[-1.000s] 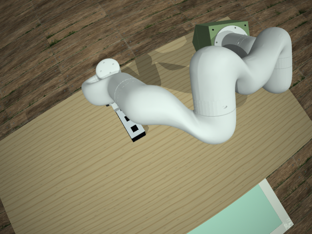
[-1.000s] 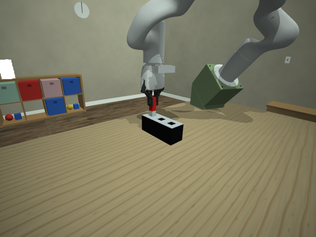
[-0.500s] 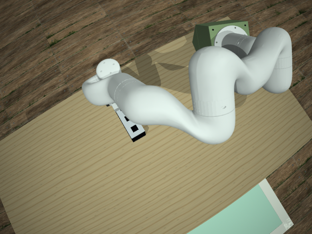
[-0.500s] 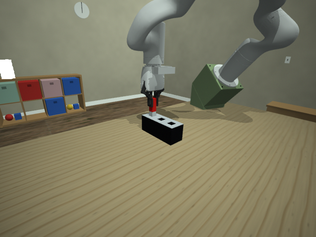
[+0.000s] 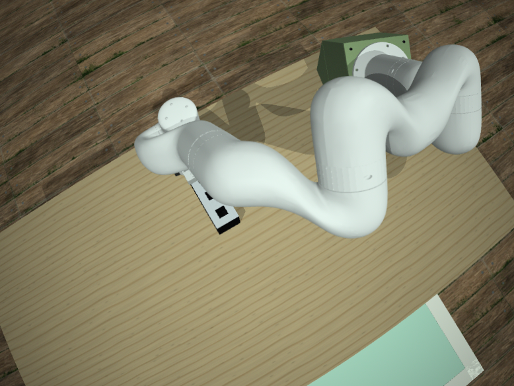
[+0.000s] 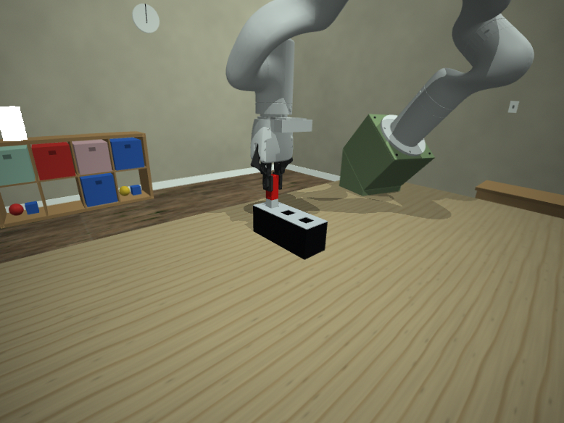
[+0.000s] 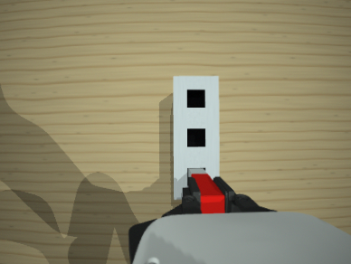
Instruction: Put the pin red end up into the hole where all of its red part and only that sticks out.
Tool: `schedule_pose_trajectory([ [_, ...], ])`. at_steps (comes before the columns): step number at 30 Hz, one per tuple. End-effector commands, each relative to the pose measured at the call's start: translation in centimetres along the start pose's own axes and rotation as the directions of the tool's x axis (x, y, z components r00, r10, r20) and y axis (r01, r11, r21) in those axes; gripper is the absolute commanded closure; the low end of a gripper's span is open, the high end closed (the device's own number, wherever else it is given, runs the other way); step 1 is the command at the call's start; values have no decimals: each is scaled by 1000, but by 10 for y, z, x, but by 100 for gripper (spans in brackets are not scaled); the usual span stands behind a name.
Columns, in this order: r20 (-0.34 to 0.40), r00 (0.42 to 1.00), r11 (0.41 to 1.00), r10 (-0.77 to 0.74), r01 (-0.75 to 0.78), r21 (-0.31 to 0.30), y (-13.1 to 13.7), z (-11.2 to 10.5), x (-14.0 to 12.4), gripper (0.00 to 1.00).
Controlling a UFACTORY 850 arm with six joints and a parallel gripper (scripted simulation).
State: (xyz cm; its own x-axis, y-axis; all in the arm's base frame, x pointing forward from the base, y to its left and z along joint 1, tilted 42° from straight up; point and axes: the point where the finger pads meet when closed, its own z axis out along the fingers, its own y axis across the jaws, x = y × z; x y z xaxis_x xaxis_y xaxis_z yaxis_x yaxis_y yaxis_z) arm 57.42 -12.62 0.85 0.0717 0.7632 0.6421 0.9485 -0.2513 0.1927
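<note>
A black block with a pale grey top (image 6: 290, 229) lies on the wooden table; it also shows in the wrist view (image 7: 195, 131) and, partly hidden by my arm, in the top view (image 5: 215, 209). It has three square holes in a row. My gripper (image 6: 272, 182) is shut on the red end of the pin (image 6: 273, 190), which stands upright in the end hole nearest the wall. A short grey part of the pin shows above the block top below the red part. In the wrist view the pin (image 7: 208, 190) sits in the nearest hole; the two farther holes (image 7: 195, 98) (image 7: 195, 136) are empty.
The green robot base (image 6: 380, 156) stands behind the block to the right. A shelf with coloured bins (image 6: 72, 170) stands by the far wall. A pale green mat (image 5: 411, 349) lies beyond the table's near right corner.
</note>
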Motion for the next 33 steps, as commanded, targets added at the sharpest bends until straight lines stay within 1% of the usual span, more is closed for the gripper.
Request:
schedule_pose_trajectory([
  [1, 1, 1000, 1000, 0, 0, -2, 1, -1, 0, 100],
  [8, 1, 1000, 1000, 0, 0, -2, 1, -1, 0, 100],
  [9, 1, 1000, 1000, 0, 0, -2, 0, 3, 0, 100],
  [33, 1, 1000, 1000, 0, 0, -2, 0, 3, -1, 100],
])
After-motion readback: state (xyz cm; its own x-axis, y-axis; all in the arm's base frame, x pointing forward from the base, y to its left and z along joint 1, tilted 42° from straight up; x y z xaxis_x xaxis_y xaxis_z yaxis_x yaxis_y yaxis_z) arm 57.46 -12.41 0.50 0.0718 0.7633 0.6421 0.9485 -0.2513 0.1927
